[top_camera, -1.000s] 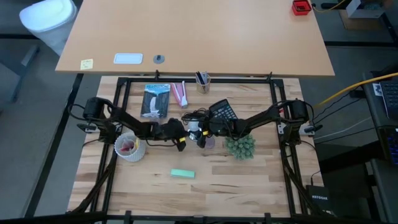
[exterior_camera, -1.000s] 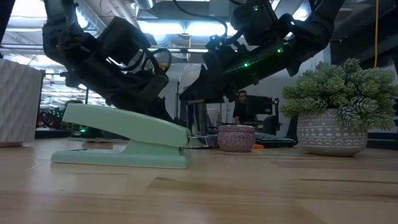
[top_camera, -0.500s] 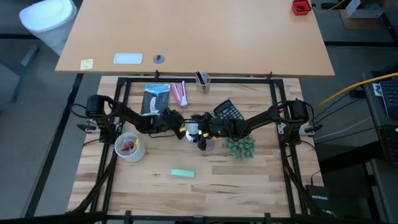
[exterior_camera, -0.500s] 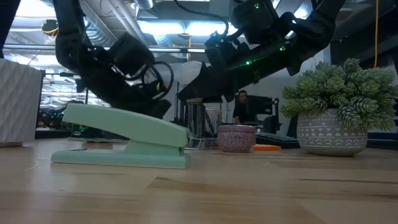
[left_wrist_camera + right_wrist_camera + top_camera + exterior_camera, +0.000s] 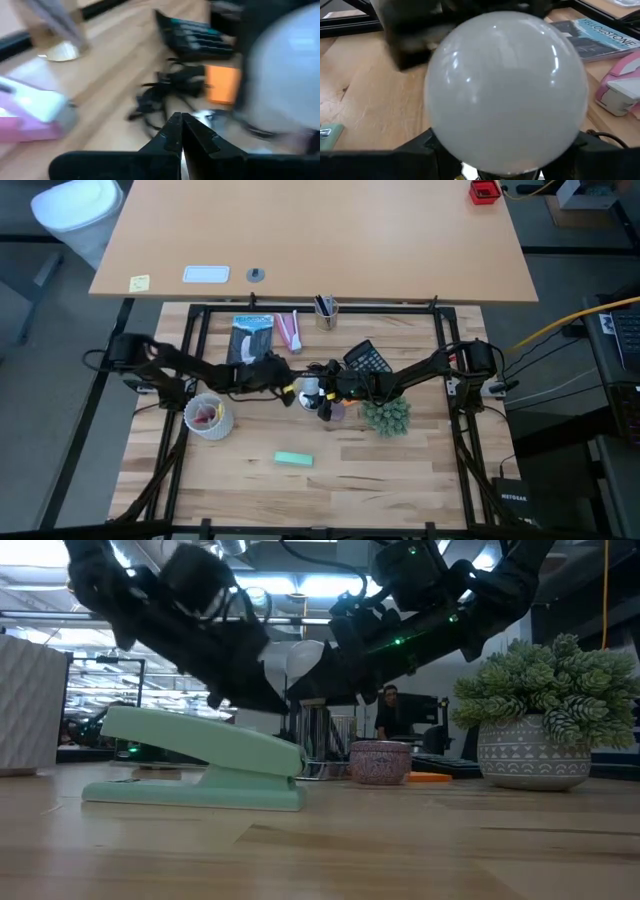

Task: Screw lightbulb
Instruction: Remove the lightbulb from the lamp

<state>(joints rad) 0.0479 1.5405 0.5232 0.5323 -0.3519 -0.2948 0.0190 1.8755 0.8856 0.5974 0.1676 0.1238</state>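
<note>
While the right gripper (image 5: 507,172) held the top of the lamp stand, with the lightbulb (image 5: 506,90) in it, at mid-table, the left gripper (image 5: 181,134) sat pinched shut just beside it (empty). Risk: a bump between them could knock the bulb crooked. Wooden table (image 5: 400,470), cluttered; workshop room behind

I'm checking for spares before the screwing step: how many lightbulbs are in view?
1. The lightbulb sits on the lamp stand held by the right gripper near the table's middle, close to the left gripper. More could be hidden under the arms.
</note>
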